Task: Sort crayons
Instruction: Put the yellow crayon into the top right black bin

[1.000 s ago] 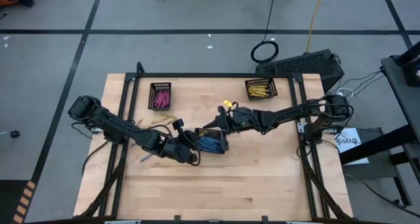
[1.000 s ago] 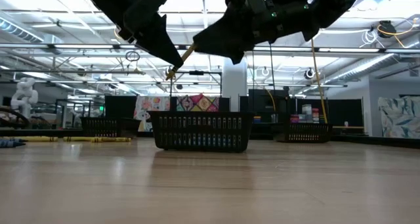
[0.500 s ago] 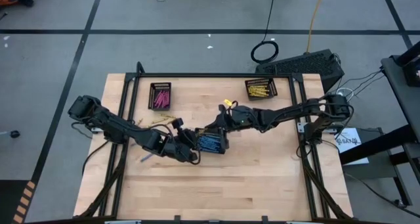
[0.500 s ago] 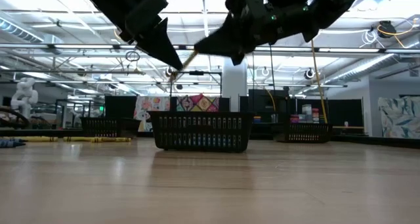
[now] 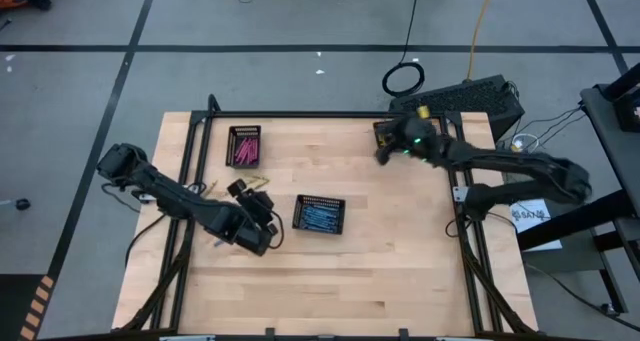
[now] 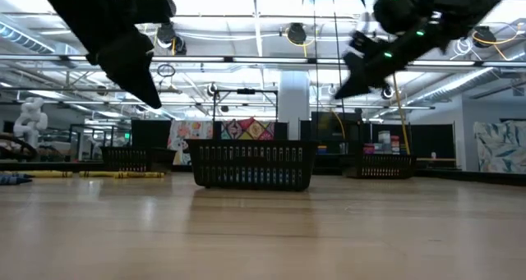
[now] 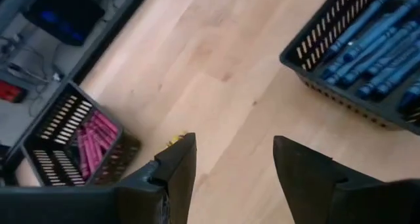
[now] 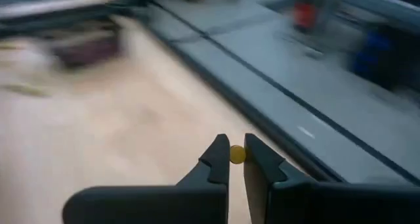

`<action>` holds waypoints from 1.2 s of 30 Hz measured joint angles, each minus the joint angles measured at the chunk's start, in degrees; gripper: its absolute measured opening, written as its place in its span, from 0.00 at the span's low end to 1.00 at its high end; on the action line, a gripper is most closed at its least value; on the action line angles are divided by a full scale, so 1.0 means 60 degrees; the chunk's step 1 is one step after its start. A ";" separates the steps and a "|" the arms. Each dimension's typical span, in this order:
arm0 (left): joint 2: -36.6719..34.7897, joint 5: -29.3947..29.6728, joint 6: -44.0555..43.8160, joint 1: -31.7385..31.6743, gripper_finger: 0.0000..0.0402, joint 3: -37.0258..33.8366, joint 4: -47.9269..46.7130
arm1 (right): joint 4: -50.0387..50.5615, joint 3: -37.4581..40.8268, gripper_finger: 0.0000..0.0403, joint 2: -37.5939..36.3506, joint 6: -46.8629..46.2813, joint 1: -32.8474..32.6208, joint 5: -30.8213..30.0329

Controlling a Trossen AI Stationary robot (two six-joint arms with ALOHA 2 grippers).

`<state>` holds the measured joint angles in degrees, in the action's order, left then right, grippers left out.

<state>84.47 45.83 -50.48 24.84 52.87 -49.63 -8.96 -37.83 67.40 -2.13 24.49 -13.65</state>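
Crayons, small thin wax sticks in three colours, lie mostly sorted; blue ones fill the black mesh tray at mid-table (image 5: 320,214), pink ones fill the black mesh tray near the far left edge (image 5: 244,146), and a few loose yellow and blue sticks (image 5: 228,188) rest on the pale wooden table (image 5: 400,271) beside the left arm.

A second ago both grippers met above the blue tray with a yellow crayon passing between them; now they are well apart. The right gripper (image 8: 236,159) has swung out to the far right corner, over the black mesh tray of yellow crayons (image 5: 381,133), which its arm largely hides; its fingers are pinched together on a small yellow crayon (image 8: 237,154), seen end-on between the tips in the right wrist view. The left gripper (image 7: 233,168) has drawn back to the left of the blue tray, its fingers spread with nothing between them; beyond them its wrist view shows bare wood, the pink tray and a corner of the blue tray.

So the handover looks done: the yellow stick has changed arms and is near its matching tray; what remains for it is lowering and letting go over that tray. The left arm, now free, is well placed to reach for the loose sticks near it.
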 joint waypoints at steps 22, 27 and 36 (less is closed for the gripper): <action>-0.0001 0.1770 -0.0536 0.0639 0.50 -0.0573 0.0641 | -0.0843 0.1447 0.00 0.1440 -0.2849 0.5481 0.6044; 0.0000 0.1770 -0.0536 0.0638 0.50 -0.0573 0.0697 | -0.0794 0.1436 0.04 0.1854 -0.2737 0.5791 0.6113; 0.0000 0.1770 -0.0539 0.0635 0.50 -0.0573 0.0726 | -0.0387 0.1431 0.30 0.0891 -0.1482 0.5863 0.5661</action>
<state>84.47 56.45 -53.71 28.64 49.43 -45.28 -11.28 -29.24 72.74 -11.03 59.67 20.31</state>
